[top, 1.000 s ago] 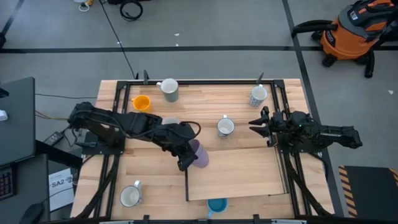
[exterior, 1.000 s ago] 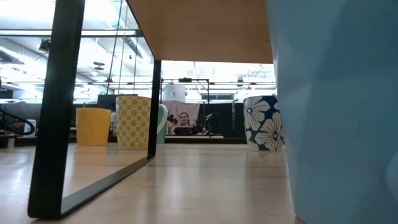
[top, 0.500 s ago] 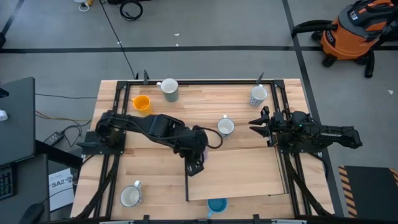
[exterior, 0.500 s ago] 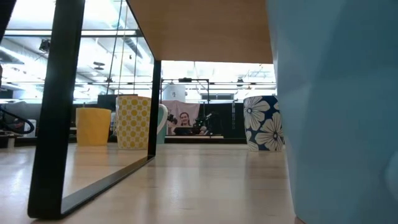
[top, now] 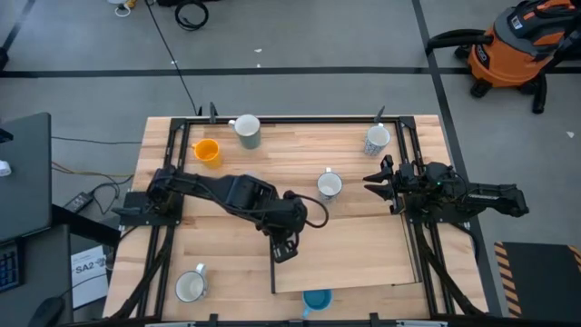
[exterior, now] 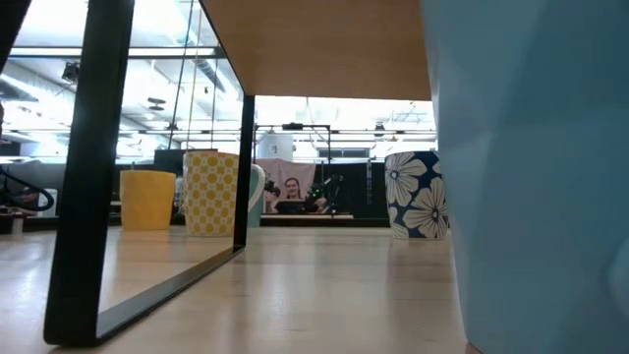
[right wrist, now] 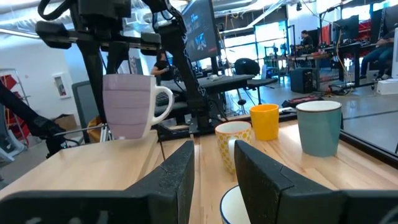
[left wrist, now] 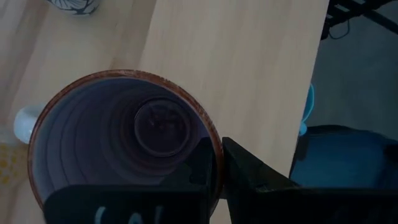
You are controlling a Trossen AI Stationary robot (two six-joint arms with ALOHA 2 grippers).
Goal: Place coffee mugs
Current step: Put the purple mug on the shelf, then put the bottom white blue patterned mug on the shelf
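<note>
— Blue mug (top: 317, 299) is nearest, right?

— Yes. It stands at the front edge of the counter (top: 218, 263), just in front of the raised wood shelf (top: 354, 254). A white mug (top: 189, 287) stands at the front left corner.

— Where is the purple mug (right wrist: 127, 106)?

— The left end effector (top: 283, 245) grips it. One finger is inside the rim and one is outside. The mug is upright and held up off the counter, over the left edge of the shelf.

— And behind that?

— A yellow dotted mug (top: 329, 185) stands on the counter past the shelf. The right end effector (top: 379, 182) waits near another mug, on the right side. Its fingers are apart and hold nothing.

— What is at the far side?

— An orange mug (top: 207, 151) on the left, a grey mug (top: 247, 130) beside it, and a flower mug (top: 377, 139) at the far right.
</note>
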